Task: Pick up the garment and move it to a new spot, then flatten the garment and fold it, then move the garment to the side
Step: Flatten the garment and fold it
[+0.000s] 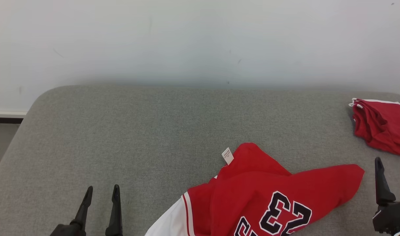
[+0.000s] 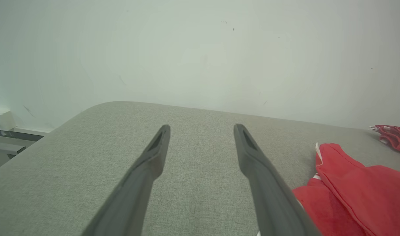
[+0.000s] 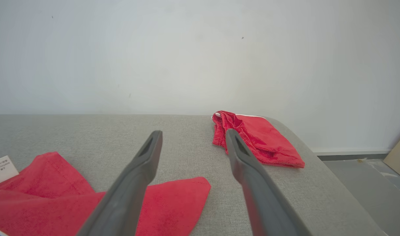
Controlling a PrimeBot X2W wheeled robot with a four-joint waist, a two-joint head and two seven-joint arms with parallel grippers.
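A red jersey with a black and white number and a white tag lies rumpled on the grey cushioned surface, at the lower middle of the head view and running off its bottom edge. In the left wrist view the jersey lies at the lower right; in the right wrist view the jersey lies at the lower left. My left gripper stands open at the lower left, apart from the jersey, with nothing between its fingers. My right gripper stands open at the right edge, just past the jersey's corner.
A second red garment lies bunched at the surface's far right; the right wrist view shows this garment beyond my fingers. A white wall rises behind. The surface's rounded left corner drops to the floor.
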